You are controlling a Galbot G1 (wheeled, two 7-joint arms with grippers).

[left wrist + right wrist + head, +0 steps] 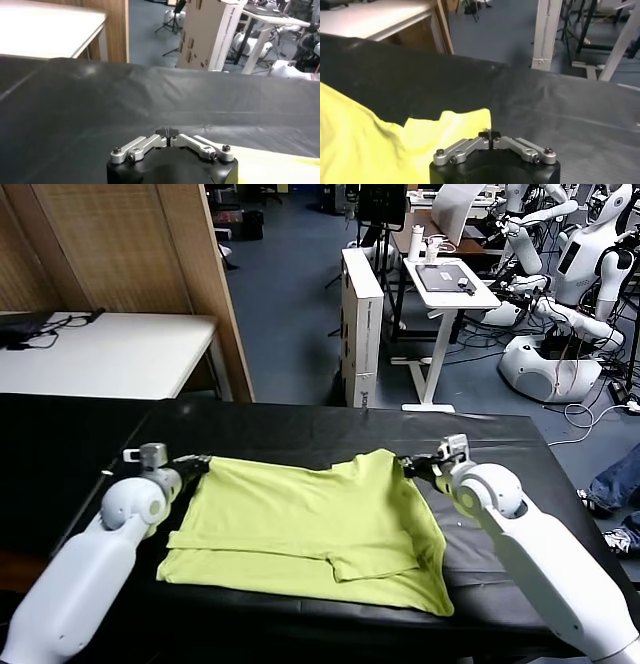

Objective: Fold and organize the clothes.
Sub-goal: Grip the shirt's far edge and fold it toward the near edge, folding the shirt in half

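The clothes, one lime T-shirt, lie partly on the black table, the far edge lifted off it, with the near part folded over. My left gripper holds up the shirt's far left corner. Its fingers are shut, though in the left wrist view no cloth shows between the tips; the shirt shows beside the gripper. My right gripper holds up the far right corner. In the right wrist view the clothes reach right up to the tips of the right gripper, which are shut on the corner.
A white table and a wooden partition stand beyond the far left edge. A tall white box and a small white stand are on the floor behind. Other robots stand at the back right.
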